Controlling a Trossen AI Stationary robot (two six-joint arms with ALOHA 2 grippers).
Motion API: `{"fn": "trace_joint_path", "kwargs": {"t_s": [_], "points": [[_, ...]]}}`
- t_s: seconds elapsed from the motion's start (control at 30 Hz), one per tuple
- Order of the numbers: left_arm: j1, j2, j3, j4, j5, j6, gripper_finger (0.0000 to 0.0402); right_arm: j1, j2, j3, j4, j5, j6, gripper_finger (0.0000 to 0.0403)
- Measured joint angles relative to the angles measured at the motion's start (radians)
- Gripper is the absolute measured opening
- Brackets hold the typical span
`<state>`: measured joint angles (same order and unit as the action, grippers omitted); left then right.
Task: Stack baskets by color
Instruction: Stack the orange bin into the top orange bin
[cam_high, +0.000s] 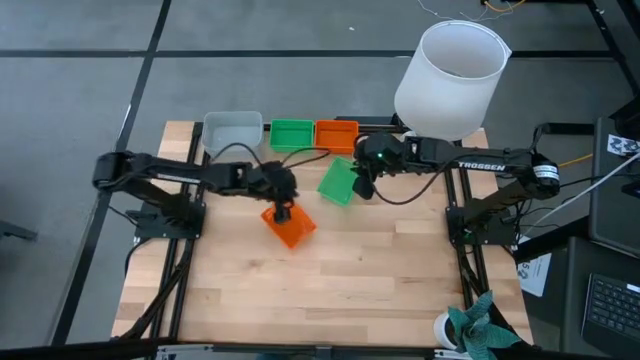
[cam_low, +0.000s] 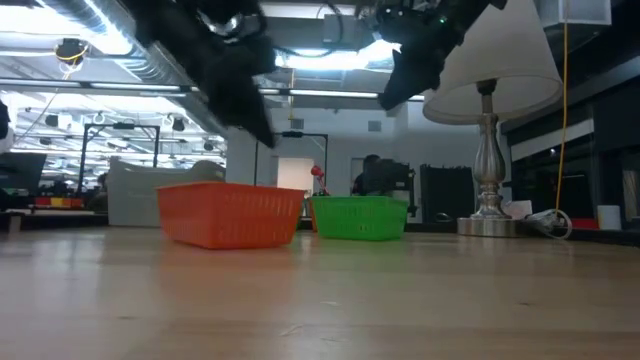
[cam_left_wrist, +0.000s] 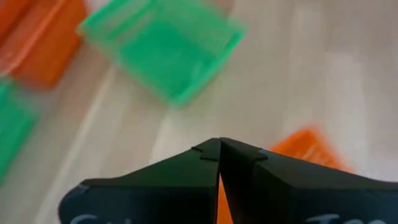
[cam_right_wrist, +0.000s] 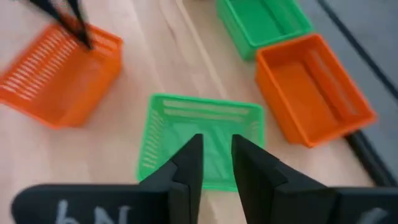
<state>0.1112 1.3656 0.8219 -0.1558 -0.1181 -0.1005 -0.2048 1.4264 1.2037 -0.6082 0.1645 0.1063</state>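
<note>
Nearest the low camera, a loose orange basket (cam_high: 289, 225) sits mid-table, slatted and shallow, its long axis skewed to the table edges. Just above it, the left gripper (cam_high: 282, 209) points down with fingers pressed shut, holding nothing. Beside it a loose green basket (cam_high: 337, 182) lies tilted too. Over that basket's edge hangs the right gripper (cam_right_wrist: 216, 158), fingers slightly parted and empty. Grey (cam_high: 232, 131), green (cam_high: 292, 134) and orange (cam_high: 336, 135) baskets line the far edge.
</note>
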Motion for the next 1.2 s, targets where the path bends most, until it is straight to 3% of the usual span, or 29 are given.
{"fn": "trace_joint_path", "kwargs": {"t_s": [0.1, 0.2, 0.5, 0.73, 0.9, 1.2], "points": [[0.0, -0.1, -0.001, -0.168, -0.077, -0.008, 0.0, 0.021, 0.03, 0.0, 0.055, -0.082, 0.023, 0.0084], [0.0, -0.187, -0.001, -0.294, -0.123, -0.053, 0.0, 0.063, 0.09, 0.0, 0.149, -0.088, 0.03, 0.0084], [0.0, -0.352, -0.002, -0.487, -0.135, -0.08, 0.0, 0.164, 0.324, 0.0, 0.574, -0.088, 0.024, 0.0084], [0.0, -0.363, -0.002, -0.541, -0.136, -0.08, 0.0, 0.221, 0.455, 0.0, 0.745, -0.009, 0.004, 0.0084], [0.0, -0.334, -0.002, -0.544, -0.136, -0.08, 0.0, 0.231, 0.487, 0.0, 0.824, 0.022, 0.135, 0.0087], [0.0, -0.318, -0.002, -0.547, -0.136, -0.08, 0.0, 0.217, 0.545, 0.0, 0.828, 0.027, 0.33, 0.0182]]}}
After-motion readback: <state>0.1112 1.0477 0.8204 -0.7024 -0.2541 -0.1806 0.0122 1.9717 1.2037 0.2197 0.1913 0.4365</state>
